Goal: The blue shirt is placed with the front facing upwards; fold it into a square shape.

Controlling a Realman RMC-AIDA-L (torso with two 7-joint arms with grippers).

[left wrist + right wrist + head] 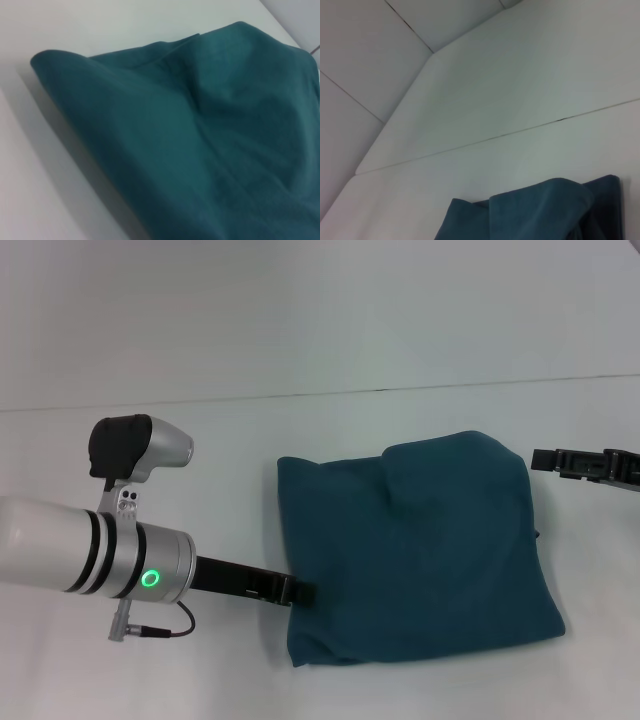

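White, seamed surface [330, 330]: on it we recorded one dark teal-blue cotton shirt [415, 550], folded into a rough, plain-sided square, lying right of centre. Left end effector [300, 592]: black, low at the shirt's left edge, tips touching the cloth; we could not tell whether they gripped it. Right end effector [545, 459]: just beside the shirt's far right corner, apart from it; we could not tell its state.
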